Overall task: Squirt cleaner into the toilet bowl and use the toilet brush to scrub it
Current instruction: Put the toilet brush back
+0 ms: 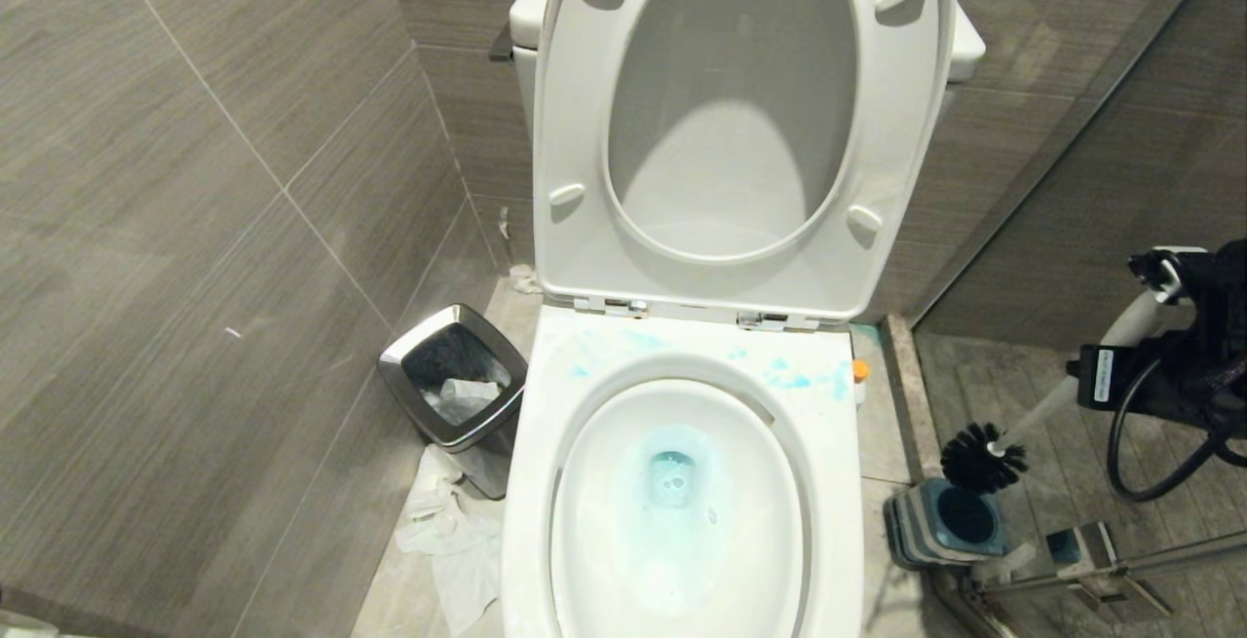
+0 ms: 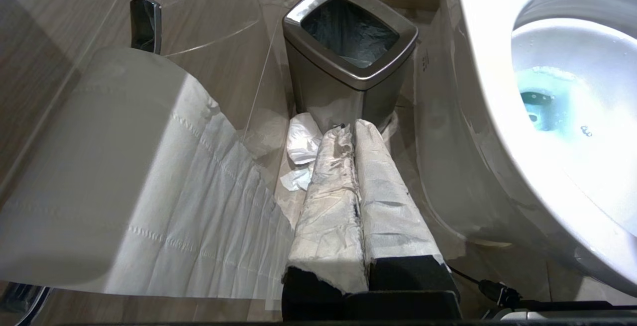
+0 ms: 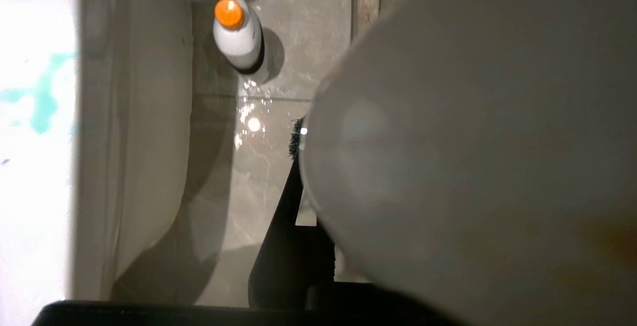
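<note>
Far left is just grey tiled wall [image 1: 195, 229], and a big white toilet paper roll [image 2: 99, 166] fills that side of my left wrist view. My left end effector [image 2: 354, 137] is parked low beside the toilet, its paper-wrapped fingers [image 2: 383, 191] pressed together with nothing in them, pointing at the small steel-rimmed trash bin [image 1: 453, 375]. That bin sits in the tight gap between wall and toilet, has a dark liner with a bit of crumpled paper inside, and there's more white tissue [image 1: 448, 531] strewn on the floor in front of it, so not much room to move down there.

Middle: the big white ceramic oval toilet bowl [image 1: 546, 482], with the white seat and lid [image 1: 575, 112] standing upright against the tank. Blue liquid is pooled at the drain and smeared along the back rim.

Just right of the toilet, the white plastic cleaner bottle with the orange cap [image 3: 238, 32] stands upright on the floor tiles, near the bowl's side.

Further right, my right end effector [image 1: 1159, 326] is pinching the slim white-grey handle of the toilet brush [image 1: 1033, 414], tilted, with the black bristle head hanging just over the square blue-and-grey striped holder [image 1: 940, 521]. The holder's dark well is open. A glass partition edge with metal fittings [image 1: 1091, 560] is close by on that side.
</note>
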Robot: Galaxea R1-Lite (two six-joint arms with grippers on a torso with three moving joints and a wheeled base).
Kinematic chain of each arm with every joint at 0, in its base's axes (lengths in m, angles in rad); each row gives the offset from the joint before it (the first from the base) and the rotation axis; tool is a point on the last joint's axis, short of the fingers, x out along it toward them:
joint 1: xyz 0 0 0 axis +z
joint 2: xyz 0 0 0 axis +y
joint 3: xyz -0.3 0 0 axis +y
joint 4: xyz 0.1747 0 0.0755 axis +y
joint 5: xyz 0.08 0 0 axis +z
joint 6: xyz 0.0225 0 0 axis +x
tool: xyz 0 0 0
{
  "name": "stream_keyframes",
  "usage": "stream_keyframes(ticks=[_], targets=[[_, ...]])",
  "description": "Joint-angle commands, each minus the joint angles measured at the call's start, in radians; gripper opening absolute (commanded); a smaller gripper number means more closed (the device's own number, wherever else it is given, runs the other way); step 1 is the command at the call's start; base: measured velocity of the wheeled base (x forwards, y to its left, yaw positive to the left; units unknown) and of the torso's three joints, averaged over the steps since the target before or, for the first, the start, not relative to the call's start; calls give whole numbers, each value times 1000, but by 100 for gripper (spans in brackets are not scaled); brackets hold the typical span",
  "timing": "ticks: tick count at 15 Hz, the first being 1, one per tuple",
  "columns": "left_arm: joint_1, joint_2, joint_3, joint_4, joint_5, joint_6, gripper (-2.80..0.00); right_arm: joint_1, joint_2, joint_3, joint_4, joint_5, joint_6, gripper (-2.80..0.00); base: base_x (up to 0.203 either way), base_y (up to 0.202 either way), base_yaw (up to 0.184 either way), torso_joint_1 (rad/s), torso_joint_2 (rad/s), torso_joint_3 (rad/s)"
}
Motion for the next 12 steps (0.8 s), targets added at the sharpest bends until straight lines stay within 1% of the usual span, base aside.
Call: stream_keyframes(ticks=[1, 3, 7, 9, 12], targets=[[0, 1, 2, 0, 0, 0, -280, -56, 95, 87, -188, 35, 3, -280, 0, 0, 0, 0, 0, 0], [1, 1, 2, 0, 0, 0, -280, -91, 139, 119, -233, 88, 5, -280, 0, 0, 0, 0, 0, 0], [0, 1, 2, 0, 0, 0, -280, -158, 247, 124, -302, 106, 6, -280, 0, 0, 0, 0, 0, 0], [0, 1, 2, 0, 0, 0, -280, -186, 303, 126, -369, 110, 6, -280, 0, 0, 0, 0, 0, 0], [1, 1, 2, 0, 0, 0, -280, -204, 351, 137, -395, 112, 5, -280, 0, 0, 0, 0, 0, 0]])
